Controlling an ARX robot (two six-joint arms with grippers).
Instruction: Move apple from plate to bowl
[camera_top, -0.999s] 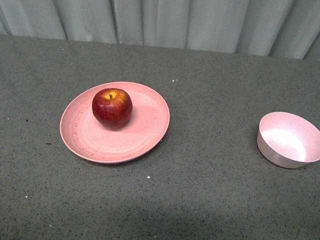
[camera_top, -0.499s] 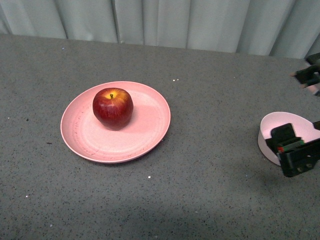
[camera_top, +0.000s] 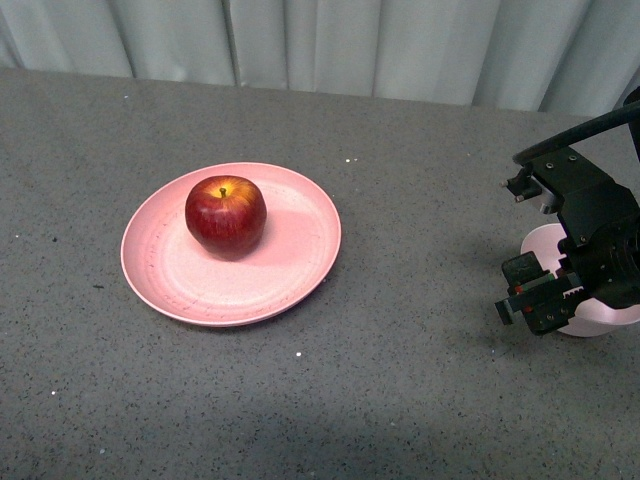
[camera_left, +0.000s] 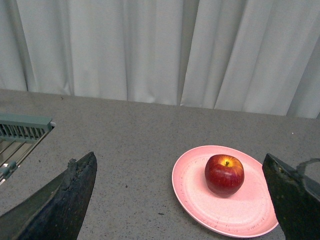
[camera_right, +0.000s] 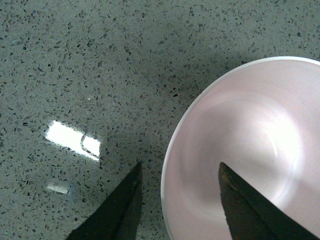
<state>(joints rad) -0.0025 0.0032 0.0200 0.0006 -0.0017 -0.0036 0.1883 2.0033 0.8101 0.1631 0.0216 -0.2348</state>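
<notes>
While the apple (camera_top: 225, 213) lies well apart, the right gripper (camera_right: 180, 169) — spread — overhangs the bowl (camera_right: 260, 125).

The apple (camera_top: 225, 213) has glossy skin — the plate (camera_top: 290, 262) looks matt, faintly speckled. The bowl (camera_right: 240, 135) is smooth inside, softly shiny. The table (camera_right: 75, 65) is speckled, stone-like, slightly reflective — the curtain (camera_top: 350, 45) is cloth.

One apple (camera_top: 225, 214), one plate (camera_top: 250, 285), one bowl (camera_right: 250, 130)
</notes>
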